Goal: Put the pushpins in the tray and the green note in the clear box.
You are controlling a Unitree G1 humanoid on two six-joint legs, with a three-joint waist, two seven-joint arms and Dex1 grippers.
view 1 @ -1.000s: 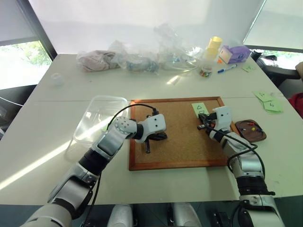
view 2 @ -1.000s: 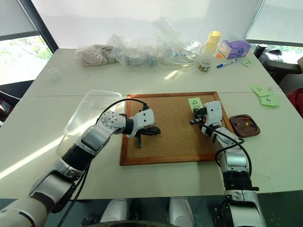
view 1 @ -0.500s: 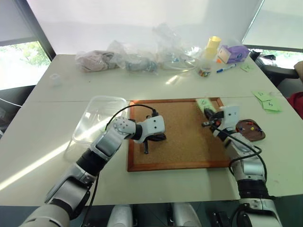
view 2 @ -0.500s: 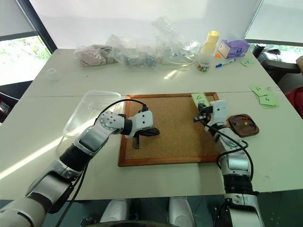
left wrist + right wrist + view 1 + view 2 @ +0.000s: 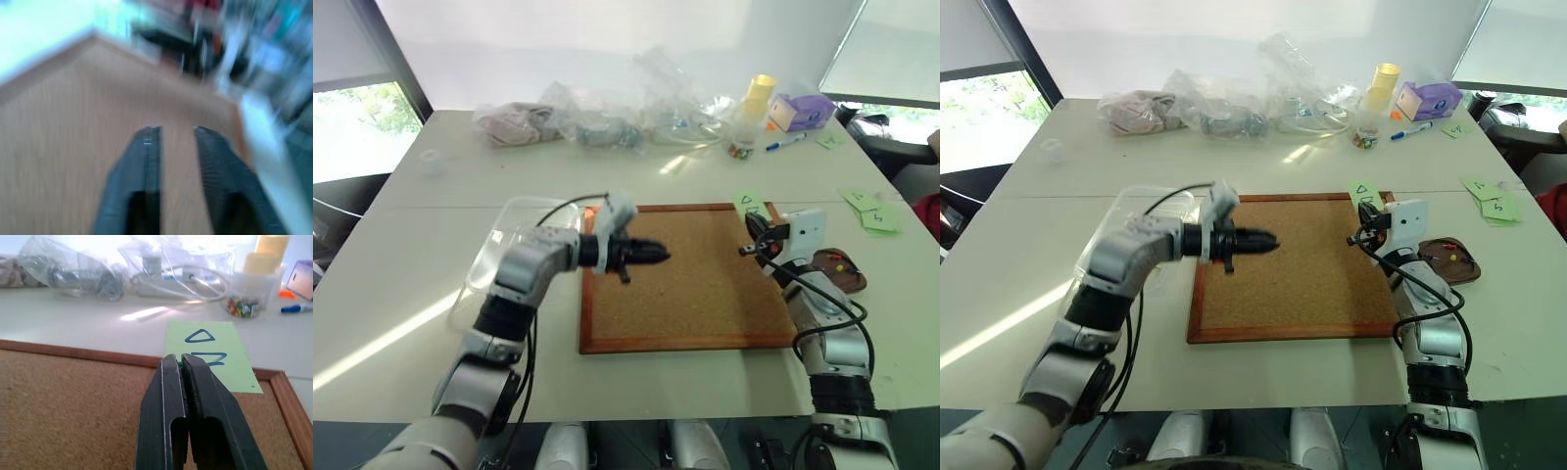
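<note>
My right gripper [image 5: 180,360] is shut on the near edge of the green note [image 5: 210,351]. It holds the note [image 5: 751,204] raised over the far right corner of the cork board [image 5: 690,304]. To its right, the brown tray [image 5: 850,282] has red and yellow pushpins [image 5: 838,262] in it. My left gripper [image 5: 662,254] hovers over the board's left part, pointing right. In the left wrist view its fingers [image 5: 144,161] stand apart with nothing between them. The clear box [image 5: 509,240] sits left of the board, partly behind my left arm.
Clear plastic bags [image 5: 607,122] lie along the table's far edge, with a yellow cup [image 5: 759,93], a small jar of pins [image 5: 739,149], a purple box [image 5: 798,110] and a marker [image 5: 783,144]. Other green slips [image 5: 867,211] lie at the right edge.
My left gripper lifted off the cork board, turned to point right and opened. My right gripper rose and took the green note up off the board toward its far corner.
</note>
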